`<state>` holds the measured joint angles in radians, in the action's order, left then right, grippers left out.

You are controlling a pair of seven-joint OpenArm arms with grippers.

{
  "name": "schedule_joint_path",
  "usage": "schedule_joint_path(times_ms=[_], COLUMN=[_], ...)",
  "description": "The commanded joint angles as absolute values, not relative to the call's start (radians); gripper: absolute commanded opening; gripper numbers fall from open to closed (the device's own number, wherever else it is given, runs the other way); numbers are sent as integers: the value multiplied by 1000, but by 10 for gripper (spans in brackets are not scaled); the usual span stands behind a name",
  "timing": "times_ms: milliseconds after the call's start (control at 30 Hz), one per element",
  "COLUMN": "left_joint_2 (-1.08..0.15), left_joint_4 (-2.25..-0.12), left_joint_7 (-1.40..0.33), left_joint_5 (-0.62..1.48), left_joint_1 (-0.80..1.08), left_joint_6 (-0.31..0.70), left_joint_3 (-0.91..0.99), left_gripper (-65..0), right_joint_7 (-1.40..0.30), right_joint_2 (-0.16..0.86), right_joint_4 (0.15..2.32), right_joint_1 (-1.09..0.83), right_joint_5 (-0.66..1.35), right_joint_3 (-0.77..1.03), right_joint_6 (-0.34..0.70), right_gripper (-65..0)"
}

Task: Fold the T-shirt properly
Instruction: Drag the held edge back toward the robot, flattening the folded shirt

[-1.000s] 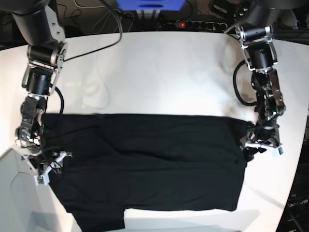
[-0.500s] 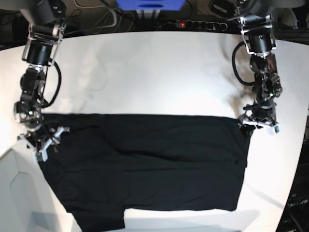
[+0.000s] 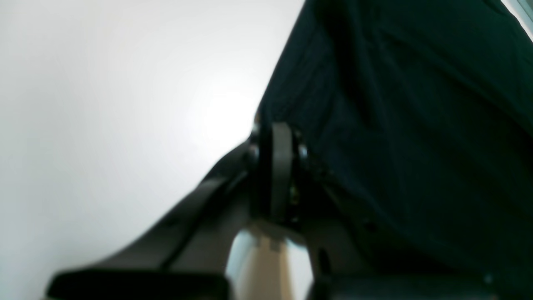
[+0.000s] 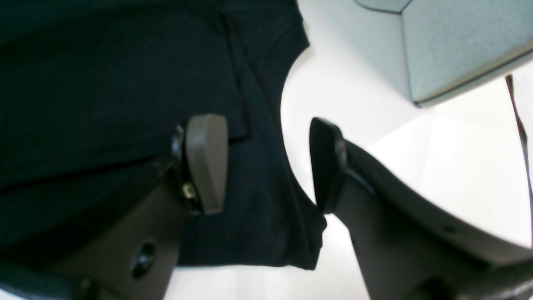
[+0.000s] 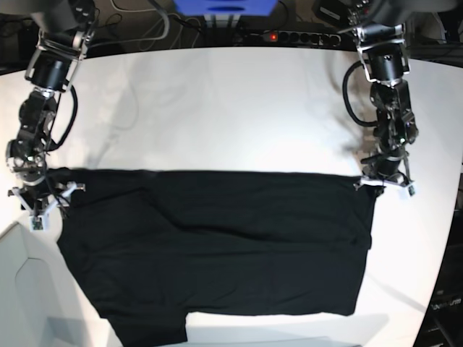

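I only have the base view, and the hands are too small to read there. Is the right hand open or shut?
Observer: Open. The right wrist view shows the right hand with its fingers apart and the T-shirt edge lying between them.
Operator: Is either finger on the cloth?
Observer: One finger is over the cloth, the other over bare table. I cannot tell whether they touch.
Operator: And the left hand?
Observer: The left wrist view shows the left hand shut at the shirt's edge. It is too blurred to tell whether cloth is pinched.
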<state>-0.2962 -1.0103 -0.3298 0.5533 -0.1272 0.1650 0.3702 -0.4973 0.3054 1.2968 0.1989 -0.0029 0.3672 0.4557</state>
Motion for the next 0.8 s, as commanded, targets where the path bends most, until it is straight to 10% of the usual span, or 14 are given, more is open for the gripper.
schedule_joint_path(times_ms=[0,767], left_joint_2=[-305,-315], left_joint_4=[-1029,-1119], left_joint_7=[-352,-351], left_joint_5=[550,618], left_joint_1=[-120,-35], left_joint_6=[166,159], left_joint_3=[369,371], left_gripper=[-647,-650], right_joint_7=[-473,-378], right_joint_2=[329,389], right_joint_4=[1310,1003], right_joint_1=[216,183], right_joint_5=[4,2], right_joint_3=[372,489], right_joint_6=[452,453], right_gripper=[-327,-373])
